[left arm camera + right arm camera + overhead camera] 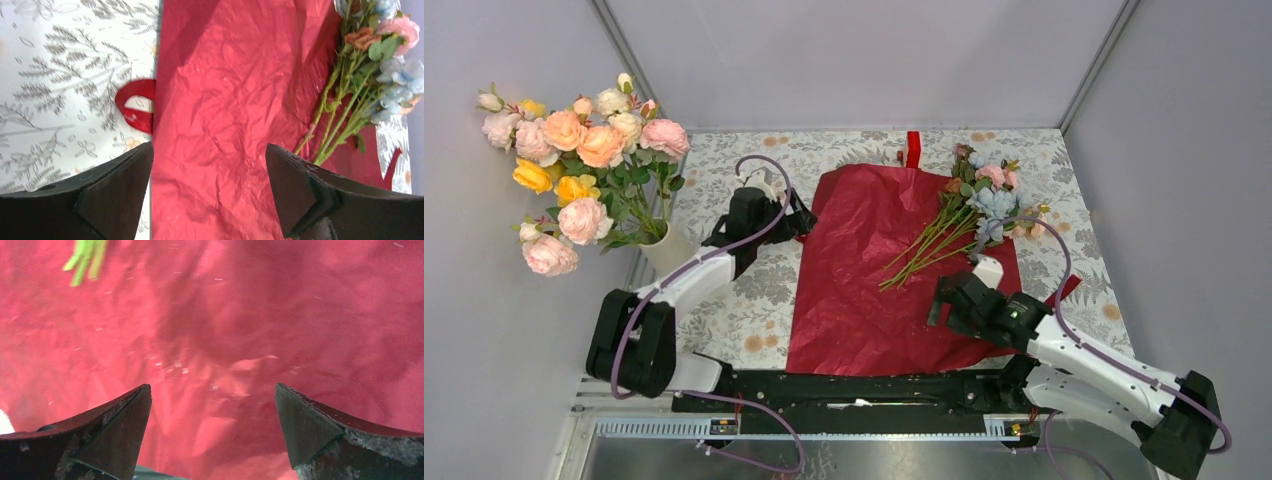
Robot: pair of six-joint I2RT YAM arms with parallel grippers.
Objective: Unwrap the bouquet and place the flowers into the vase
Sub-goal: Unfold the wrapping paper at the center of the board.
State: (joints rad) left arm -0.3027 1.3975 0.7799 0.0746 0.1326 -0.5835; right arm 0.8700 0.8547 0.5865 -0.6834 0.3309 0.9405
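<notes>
The bouquet is undone: its dark red wrapping paper (864, 280) lies spread flat mid-table. The flowers (972, 205), pale blue, pink and brownish on green stems, rest on the paper's far right part. In the left wrist view the flowers (360, 85) lie on the paper's right side. My left gripper (804, 218) stands open at the paper's left edge, empty (209, 146). My right gripper (936, 300) hovers open over the paper's near right part, with only the paper (250, 315) and the stem ends (85, 260) ahead of it (212, 385). The white vase (667, 252) stands far left.
A large bunch of peach, pink and yellow roses (574, 150) fills the vase and spreads over the left wall. A red ribbon loop (912, 148) lies at the paper's far edge, and the left wrist (135, 102) sees another at the left edge. Grey walls enclose the patterned tabletop (754, 300).
</notes>
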